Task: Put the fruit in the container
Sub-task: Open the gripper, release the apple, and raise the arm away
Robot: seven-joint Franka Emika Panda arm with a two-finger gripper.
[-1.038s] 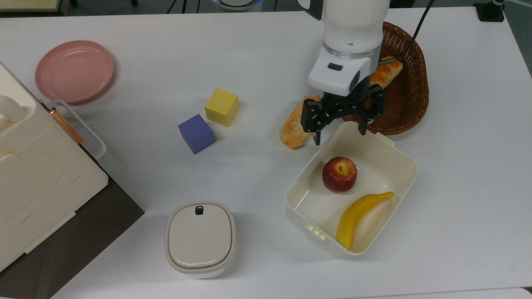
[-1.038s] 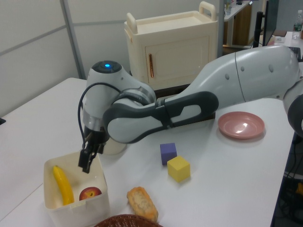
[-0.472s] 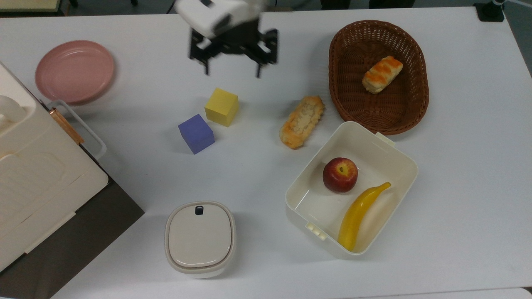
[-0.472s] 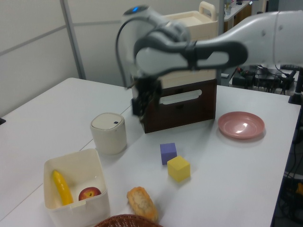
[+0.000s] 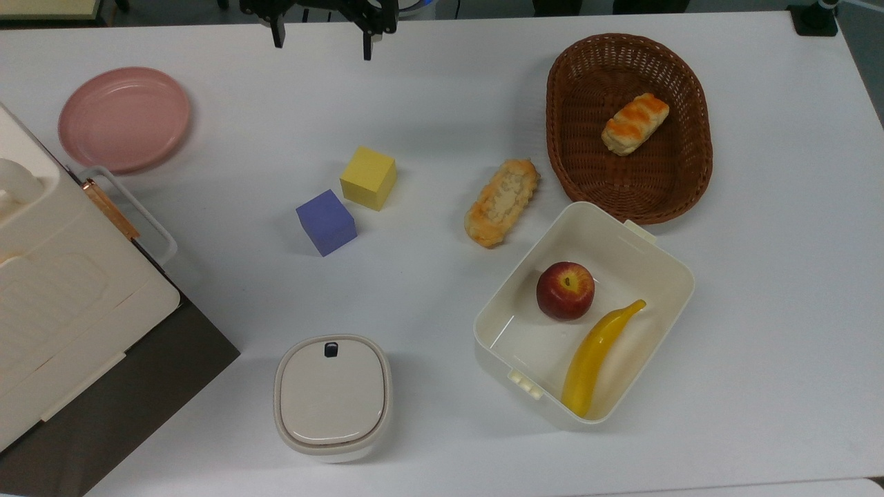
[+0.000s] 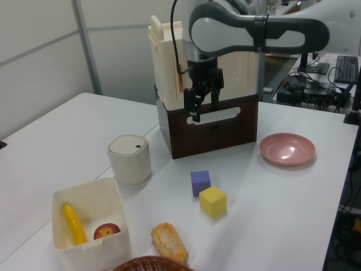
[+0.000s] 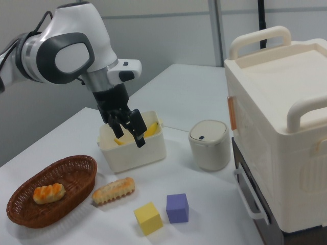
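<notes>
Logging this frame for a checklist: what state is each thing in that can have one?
gripper: open, empty, raised away from the tub
tub: open, no lid, holds apple and banana
apple: in the tub, stem dimple up
banana: lying in the tub beside the apple
lidded box: shut
basket: holds one pastry
plate: empty
cabinet: door closed
</notes>
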